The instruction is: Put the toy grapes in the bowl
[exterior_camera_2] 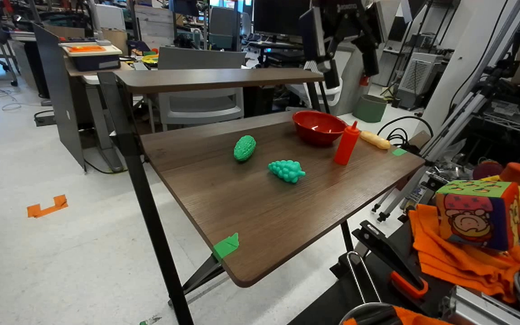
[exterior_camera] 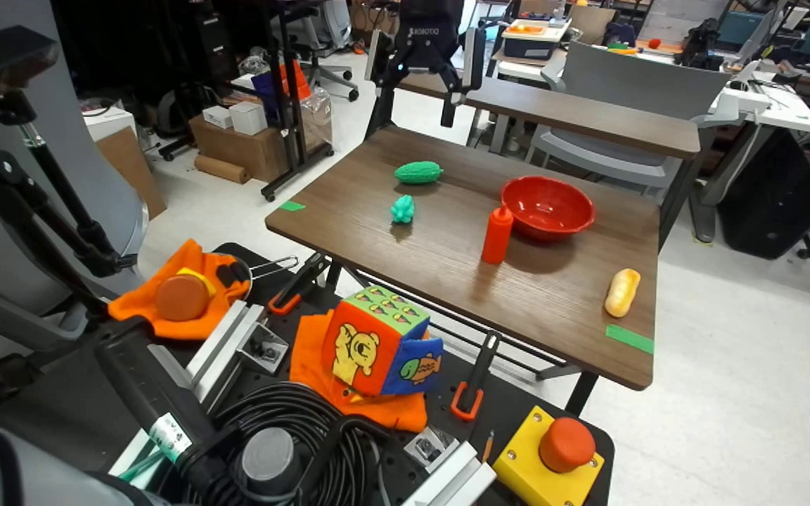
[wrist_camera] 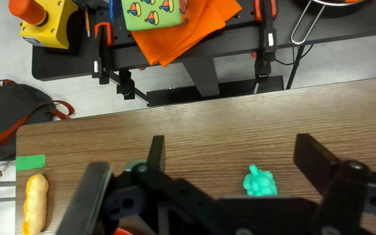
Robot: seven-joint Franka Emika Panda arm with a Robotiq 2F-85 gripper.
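Standing on the table (exterior_camera: 349,204) in an exterior view: the red bowl (exterior_camera: 553,211), upright, bare glossy inside showing. Red squeeze bottle (exterior_camera: 496,237) just beside it, also upright; whether they touch, cannot tell. The toy grapes (exterior_camera: 402,209) lie on the table outside the bowl, well apart from it. The claw (exterior_camera: 415,109) hangs at the top of the view, pointing down, jaws spread.

In an exterior view, a green oval toy (exterior_camera_2: 244,148) lies near the grapes. Farther back, a white-topped dark bin (exterior_camera_2: 95,62) carries something orange (exterior_camera_2: 86,48). Claw well above the table.

Wrist view: jaws wide apart, grapes showing between them on the wood below, partly hidden by the linkage. Yellow bread-shaped toy (wrist_camera: 35,204) off to the left.
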